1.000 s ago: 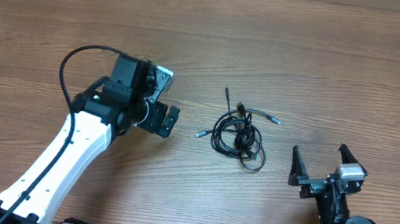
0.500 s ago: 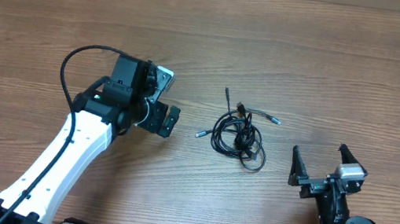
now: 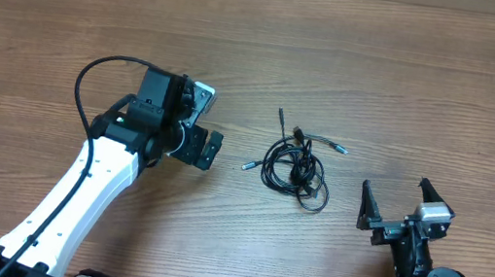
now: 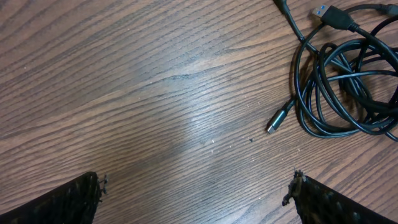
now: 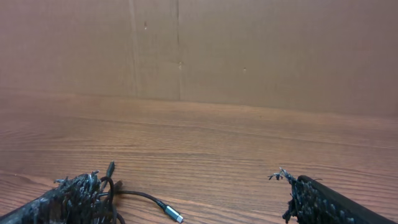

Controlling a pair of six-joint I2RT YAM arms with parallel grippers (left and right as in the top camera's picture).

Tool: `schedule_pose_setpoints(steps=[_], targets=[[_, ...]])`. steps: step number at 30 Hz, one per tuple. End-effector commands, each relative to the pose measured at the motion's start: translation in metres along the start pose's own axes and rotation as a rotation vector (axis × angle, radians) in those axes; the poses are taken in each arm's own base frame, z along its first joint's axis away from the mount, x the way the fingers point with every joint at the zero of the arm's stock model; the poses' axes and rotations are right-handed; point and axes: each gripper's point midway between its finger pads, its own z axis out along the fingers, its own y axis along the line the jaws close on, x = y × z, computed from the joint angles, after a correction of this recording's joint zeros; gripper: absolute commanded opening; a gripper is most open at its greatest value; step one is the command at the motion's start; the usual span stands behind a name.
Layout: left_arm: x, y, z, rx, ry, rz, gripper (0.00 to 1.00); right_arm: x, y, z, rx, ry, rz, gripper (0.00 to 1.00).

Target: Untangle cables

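wood-grain table [image 3: 432, 88], brown wall [image 5: 249, 50]; cables [image 3: 295, 165] between left gripper [image 4: 196, 183] and right gripper [image 3: 395, 187], both wide.

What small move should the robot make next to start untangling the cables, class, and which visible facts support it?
Probably ease the left gripper toward the cables and lower it over the silver-tipped plug. Its jaws stand open and empty, and that loose end pokes out of the bundle on its side, clear of the loops. The right gripper is also open.

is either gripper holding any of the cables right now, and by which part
Nothing is held: the left gripper and the right gripper are both open, apart from the cables.
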Motion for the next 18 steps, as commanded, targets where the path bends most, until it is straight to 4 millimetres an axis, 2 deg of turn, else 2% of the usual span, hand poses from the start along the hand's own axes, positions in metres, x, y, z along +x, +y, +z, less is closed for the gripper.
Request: schedule_pose_setpoints(steps=[1, 18], targets=[[-0.0095, -0.0039, -0.0032, 0.016, -0.022, -0.003, 1.00, -0.0007, 0.0009, -0.0002, -0.002, -0.009, 0.002, 1.00], [-0.0076, -0.0038, -0.0032, 0.016, -0.014, -0.001, 1.00, -0.0008, 0.0009, -0.0002, -0.002, -0.010, 0.002, 1.00]])
